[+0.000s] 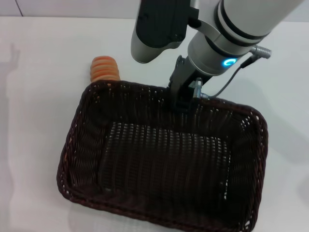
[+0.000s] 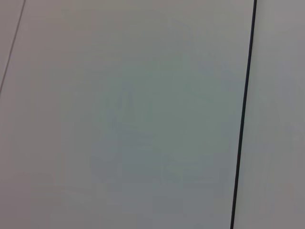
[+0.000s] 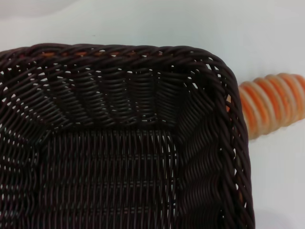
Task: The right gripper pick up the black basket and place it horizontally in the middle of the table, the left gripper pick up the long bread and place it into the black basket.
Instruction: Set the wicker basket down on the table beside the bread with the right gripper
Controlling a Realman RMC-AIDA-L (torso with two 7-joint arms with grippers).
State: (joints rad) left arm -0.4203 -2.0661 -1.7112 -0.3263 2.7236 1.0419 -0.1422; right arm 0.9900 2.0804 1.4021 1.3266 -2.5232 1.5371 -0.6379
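The black basket [image 1: 86, 140] lies flat on the white table [image 1: 38, 106] in the middle of the head view, empty, its long side running across. My right gripper [image 1: 187, 102] reaches down to the middle of the basket's far rim, its fingers astride the rim and opening. The long bread [image 1: 105, 68], ridged with orange stripes, lies on the table just behind the basket's far left corner, partly hidden by the rim. The right wrist view shows that basket corner [image 3: 119, 50] with the bread [image 3: 271, 102] just outside it. My left gripper is out of view.
The silver-grey right arm [image 1: 227, 29] with its blue-lit ring hangs over the far side of the basket. The left wrist view shows only a plain pale surface with a thin dark line [image 2: 243, 114].
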